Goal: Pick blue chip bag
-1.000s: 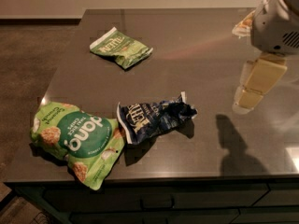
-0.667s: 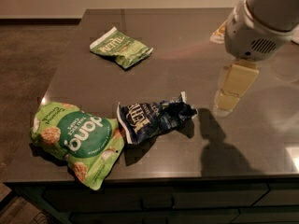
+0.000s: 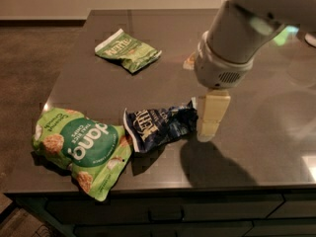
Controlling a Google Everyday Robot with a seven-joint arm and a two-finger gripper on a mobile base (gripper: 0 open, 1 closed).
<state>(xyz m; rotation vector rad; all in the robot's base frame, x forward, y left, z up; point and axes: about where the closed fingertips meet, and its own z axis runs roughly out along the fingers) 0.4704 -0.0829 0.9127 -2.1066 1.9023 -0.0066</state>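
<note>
The blue chip bag [image 3: 159,124] is a crumpled dark navy foil bag with white lettering, lying near the front of the dark table [image 3: 266,132]. My gripper [image 3: 211,117] hangs from the white arm that comes in from the upper right. Its cream-coloured fingers [image 3: 213,113] point down just at the bag's right end, slightly above the table. One finger shows from the side and the other's orange tip shows behind the hand, to its left.
A large bright-green "dang" bag [image 3: 79,148] lies at the front left, touching the blue bag's left end. A small light-green bag [image 3: 127,49] lies at the back left. The table's front edge runs just below the bags.
The arm has swung left and toward the front, bringing the gripper from the table's right side down to the blue bag's right end. The bags have not moved.
</note>
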